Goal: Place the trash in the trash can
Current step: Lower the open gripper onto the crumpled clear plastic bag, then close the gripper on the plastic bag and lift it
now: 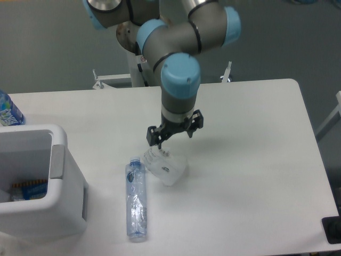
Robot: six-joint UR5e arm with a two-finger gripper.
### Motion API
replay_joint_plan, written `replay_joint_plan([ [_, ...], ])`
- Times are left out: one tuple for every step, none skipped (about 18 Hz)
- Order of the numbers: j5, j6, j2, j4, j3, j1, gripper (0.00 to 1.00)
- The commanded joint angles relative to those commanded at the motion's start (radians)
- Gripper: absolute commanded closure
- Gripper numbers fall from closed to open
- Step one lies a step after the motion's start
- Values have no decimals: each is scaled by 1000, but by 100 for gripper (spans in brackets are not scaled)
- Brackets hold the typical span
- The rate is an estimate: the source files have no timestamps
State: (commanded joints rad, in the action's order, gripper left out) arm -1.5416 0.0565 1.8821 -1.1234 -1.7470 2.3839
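Between wrapper (166, 166) and trash can (37, 184), only the crushed bottle (136, 200) lies.

Fingers (173, 140) spread above wrapper (166, 166), bottle (136, 201) beside

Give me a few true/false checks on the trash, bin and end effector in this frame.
1. The crushed bottle lies flat on the table. True.
2. The wrapper is already inside the trash can. False: it lies on the table, right of the bottle's blue-capped end.
3. The end effector is directly above the wrapper, fingers open. True.
4. The end effector holds the crushed bottle. False: it grips nothing, and the bottle lies apart from it.
5. The trash can stands at the table's left side. True.
6. The labelled bottle stands next to the wrapper. False: it is at the far left edge, behind the trash can.
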Motion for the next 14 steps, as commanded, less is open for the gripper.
replay_joint_plan([
  [-8,15,2,31,-20,-3,0],
  [-17,23,3,39,-35,-8,0],
  [-20,26,3,39,-45,-12,0],
  [-20,26,3,42,-55,-14,0],
  [-18,26,8,43,-63,-14,0],
  [-18,26,18,43,-65,-15,0],
  [-18,26,31,45,-63,-15,0],
  [-18,26,38,48,-63,-17,0],
  [-18,26,46,47,-62,-23,0],
  [-17,26,49,48,-62,-25,0],
  [-17,26,51,47,-62,-25,0],
  [-18,26,54,48,-63,-25,0],
  [-18,26,60,50,-63,-25,0],
  [-20,26,61,50,-65,-25,5],
])
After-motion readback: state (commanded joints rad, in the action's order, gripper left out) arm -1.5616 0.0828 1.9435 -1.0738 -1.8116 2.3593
